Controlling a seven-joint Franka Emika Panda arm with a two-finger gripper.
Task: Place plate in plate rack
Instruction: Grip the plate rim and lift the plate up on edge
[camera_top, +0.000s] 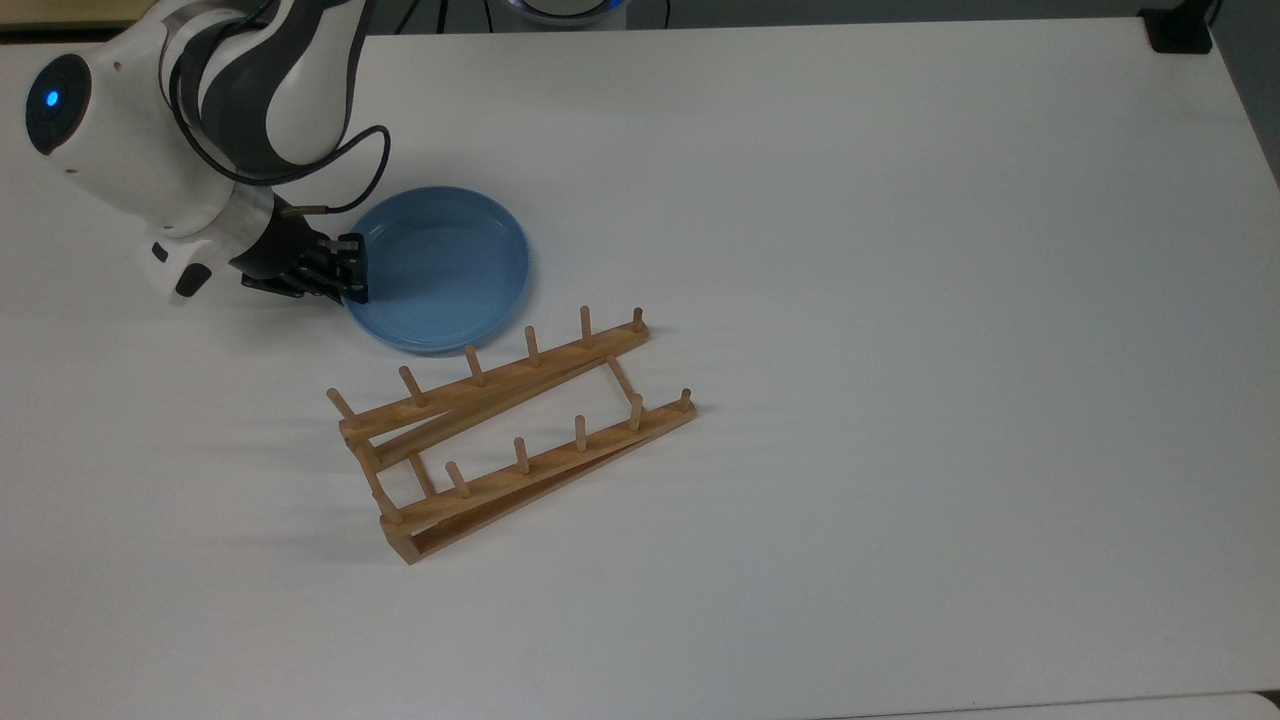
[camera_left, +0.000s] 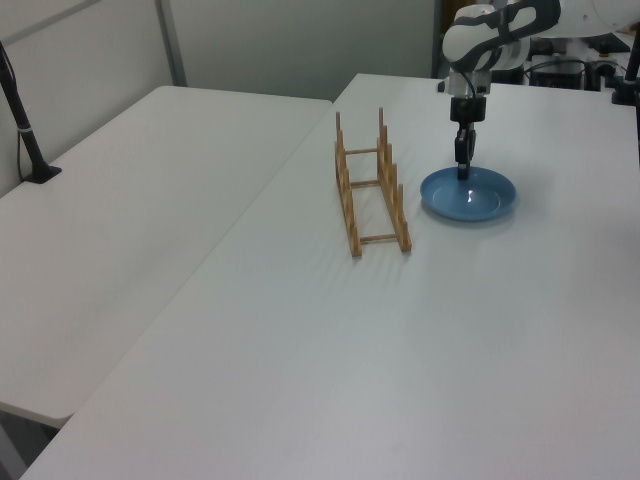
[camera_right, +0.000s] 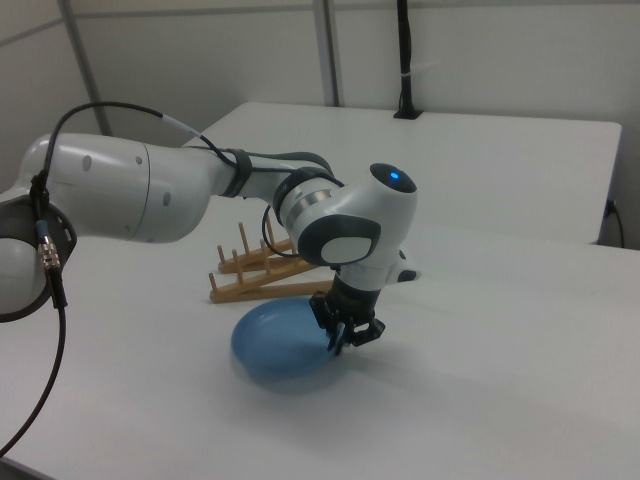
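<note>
The light-blue plate (camera_top: 440, 268) lies flat on the white table (camera_top: 900, 300), just beyond the wooden plate rack (camera_top: 510, 430) in the top view. My gripper (camera_top: 352, 270) is nearly closed and low at the plate's left rim in the top view, with a little blue showing between its fingertips in the right view. In the left view the gripper (camera_left: 462, 172) points straight down onto the far edge of the plate (camera_left: 470, 196), and the plate rack (camera_left: 372, 190) stands to the left view's left of it. The right view shows the gripper (camera_right: 346, 340) at the near right edge of the plate (camera_right: 280, 345), in front of the plate rack (camera_right: 262, 272).
The rack stands empty, at a slant across the table. A second white table (camera_left: 130, 200) adjoins on the left view's left, with a black post (camera_left: 25, 130) clamped to it. The arm's body (camera_right: 150, 190) reaches in from the right view's left.
</note>
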